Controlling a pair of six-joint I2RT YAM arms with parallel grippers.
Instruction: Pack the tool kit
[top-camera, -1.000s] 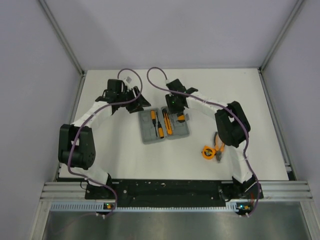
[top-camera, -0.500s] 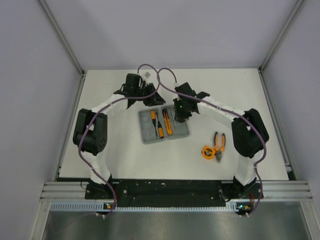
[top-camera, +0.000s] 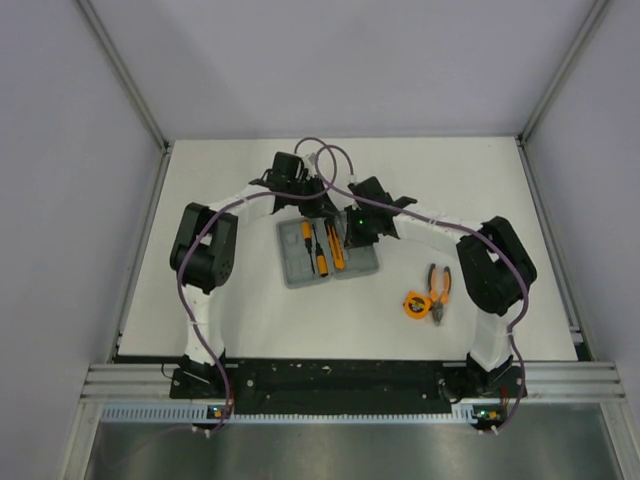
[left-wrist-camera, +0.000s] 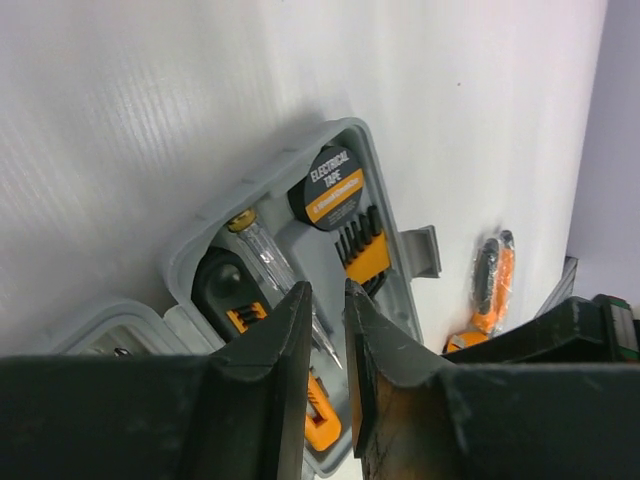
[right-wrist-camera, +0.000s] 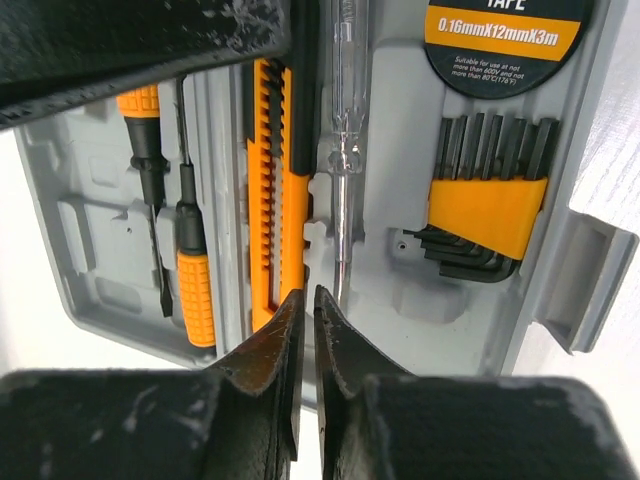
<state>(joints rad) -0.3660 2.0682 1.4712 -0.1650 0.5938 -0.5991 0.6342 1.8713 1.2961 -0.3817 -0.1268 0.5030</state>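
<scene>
**Grey case open, two tools still outside**

Grey plastic, the tool kit case (top-camera: 294, 268) lies opened flat at the tabletop's middle, with screwdrivers (right-wrist-camera: 196, 298) seated inside. Pliers (top-camera: 438, 283) and tape measure (top-camera: 415, 303) lie toward the right edge. The left gripper (left-wrist-camera: 327, 290) and right gripper (right-wrist-camera: 307, 295) are held over the case, nearly closed and empty. Fingers should be opened wide before either loose tool is fetched.

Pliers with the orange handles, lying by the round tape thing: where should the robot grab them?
From straight above, across both orange handles of the orange-and-black pliers, at the end pointing away from the arms. They lie flat on the white table, so a top-down pinch probably suits, and the round orange tape measure crowds the dark nose end.
</scene>
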